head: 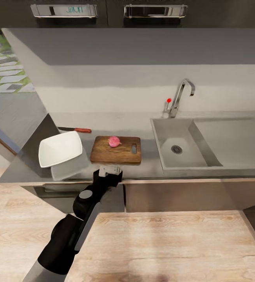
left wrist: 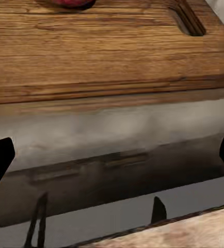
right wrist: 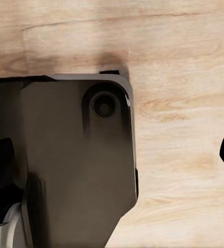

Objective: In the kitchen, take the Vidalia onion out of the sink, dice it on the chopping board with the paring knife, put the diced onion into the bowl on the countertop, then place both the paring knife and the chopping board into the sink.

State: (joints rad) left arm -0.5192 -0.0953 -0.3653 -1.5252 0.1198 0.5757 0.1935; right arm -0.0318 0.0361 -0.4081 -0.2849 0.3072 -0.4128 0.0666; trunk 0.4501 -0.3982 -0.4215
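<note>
The small pinkish-red round Vidalia onion [head: 114, 141] already sits whole on the rectangular brown wooden chopping board [head: 117, 154], out of the rectangular stainless-steel sink [head: 170, 129], so the first step looks done; dicing, filling the white glossy squarish bowl [head: 58, 150] and sinking the tools remain. The red-handled paring knife [head: 75, 129] lies untouched on the long grey brushed-metal countertop [head: 151, 156] behind the bowl. The left gripper [head: 110, 170] hovers at the board's near edge, fingers spread wide and empty; the right gripper's [right wrist: 117, 170] fingers also stand apart, holding nothing, above the pale wooden floor [right wrist: 184, 62]

Grained brown wooden chopping board [head: 117, 150] lies on the brushed-metal grey desk [head: 151, 160], beside a glossy white bowl [head: 60, 149].
</note>
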